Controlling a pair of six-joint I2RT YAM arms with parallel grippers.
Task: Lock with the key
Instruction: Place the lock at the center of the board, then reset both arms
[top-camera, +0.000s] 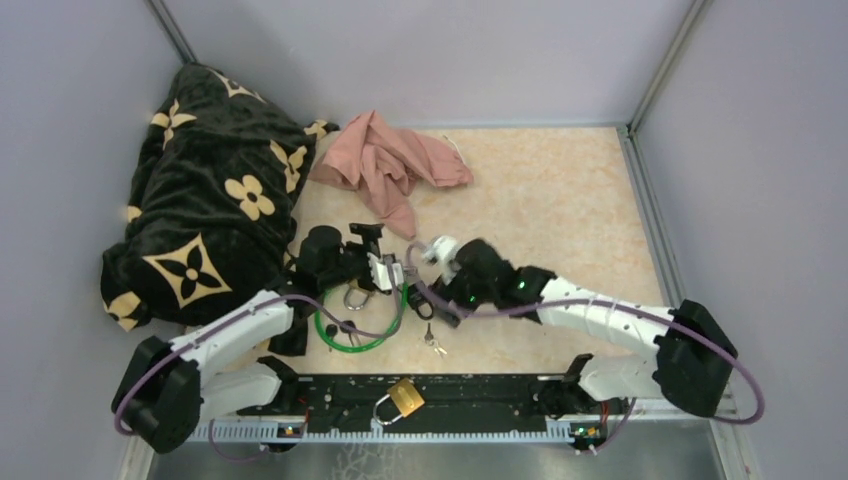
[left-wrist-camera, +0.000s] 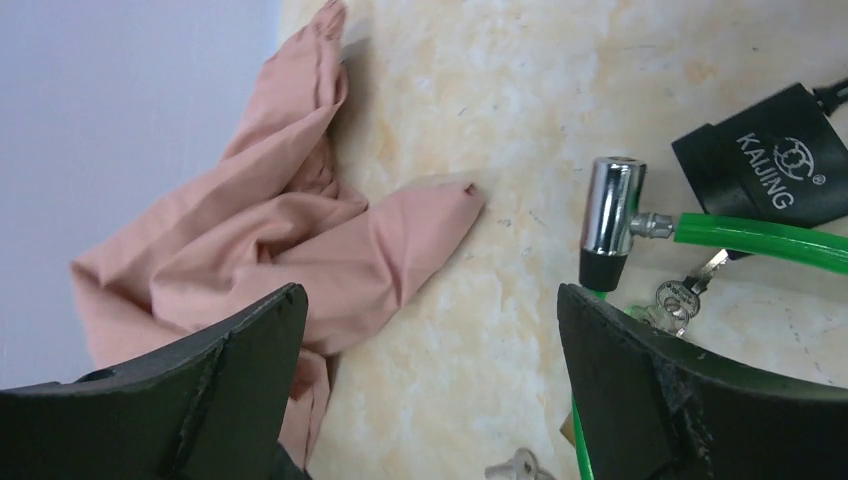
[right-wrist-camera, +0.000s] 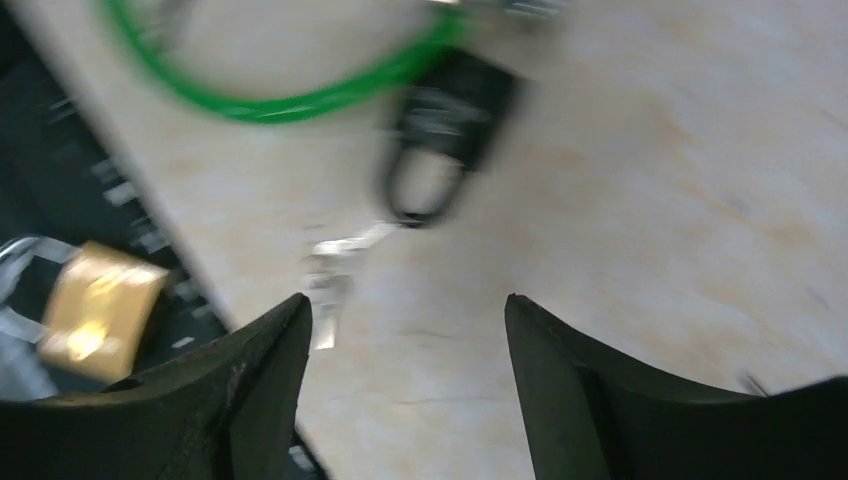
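Note:
A green cable lock (top-camera: 352, 335) lies coiled on the table between my arms; its chrome head (left-wrist-camera: 610, 220) and cable (left-wrist-camera: 760, 240) show in the left wrist view. A black padlock (top-camera: 422, 305) marked KAIJING (left-wrist-camera: 770, 160) lies by it, with a small bunch of keys (top-camera: 432, 342) just in front, also blurred in the right wrist view (right-wrist-camera: 335, 270). My left gripper (top-camera: 372, 250) is open and empty (left-wrist-camera: 430, 330) above bare table, left of the chrome head. My right gripper (top-camera: 440, 305) is open and empty (right-wrist-camera: 408, 330), low over the table near the keys and black padlock (right-wrist-camera: 450, 120).
A pink cloth (top-camera: 385, 165) lies behind the locks and a black blanket with gold flowers (top-camera: 210, 200) at the left. A brass padlock (top-camera: 405, 397) rests on the black base rail (top-camera: 500, 400) at the near edge. Another key (left-wrist-camera: 520, 465) lies under my left gripper.

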